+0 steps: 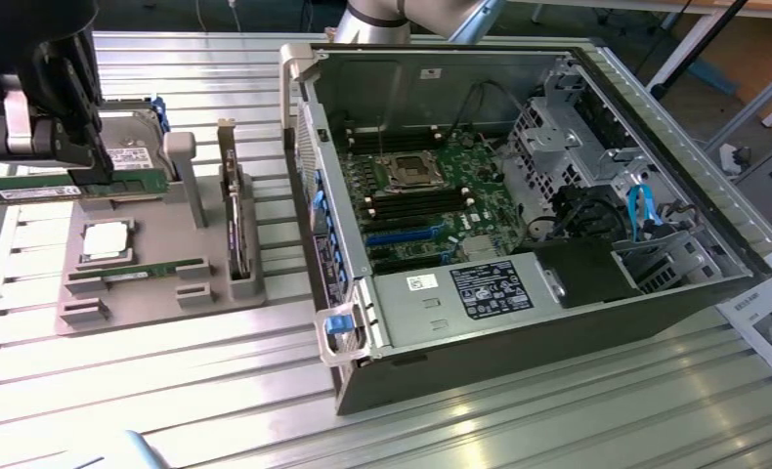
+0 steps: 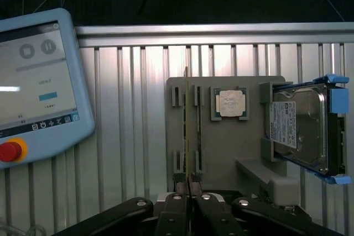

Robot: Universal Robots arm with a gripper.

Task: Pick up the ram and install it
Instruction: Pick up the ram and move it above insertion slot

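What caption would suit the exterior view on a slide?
The gripper holds a green ram stick over the grey parts holder, with the open computer case on the exterior view's right.

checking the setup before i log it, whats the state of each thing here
end effector: shut on ram
ram: gripped, level, above holder
second ram: standing on edge in holder
cpu: flat in holder
hard drive: resting in holder
card: standing on edge in holder
case: open, on its side
pendant: screen on
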